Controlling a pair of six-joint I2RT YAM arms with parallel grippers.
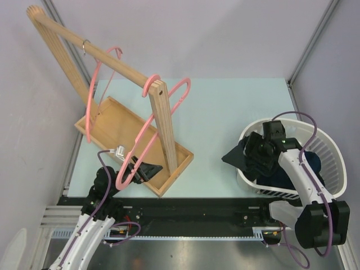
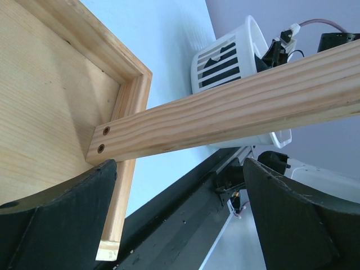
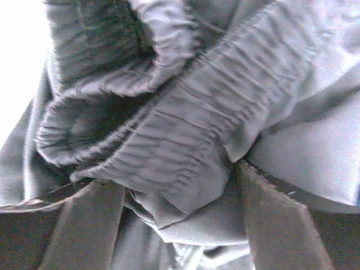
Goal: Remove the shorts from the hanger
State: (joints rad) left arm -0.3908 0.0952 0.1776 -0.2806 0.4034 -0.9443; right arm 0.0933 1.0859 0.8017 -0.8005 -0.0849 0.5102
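Observation:
Both shorts lie in the white basket (image 1: 336, 151) at the right. The blackish shorts (image 1: 236, 156) hang partly over its left rim. The navy shorts (image 1: 316, 160) lie deeper inside. My right gripper (image 1: 254, 151) is down on the blackish shorts. In the right wrist view its fingers (image 3: 84, 225) stand apart, with the bunched elastic waistband (image 3: 185, 129) between and above them. Two pink hangers, one (image 1: 97, 95) on the rod and one (image 1: 163, 115) by the post, are bare. My left gripper (image 1: 147, 170) is open and empty at the wooden tray's near corner.
The wooden rack has a slanted rod (image 1: 95, 52), an upright post (image 1: 164, 126) and a tray base (image 1: 112, 126). In the left wrist view the post (image 2: 225, 112) crosses just above my open gripper (image 2: 180, 185), with the basket (image 2: 225, 50) behind it. A black rail runs along the near edge.

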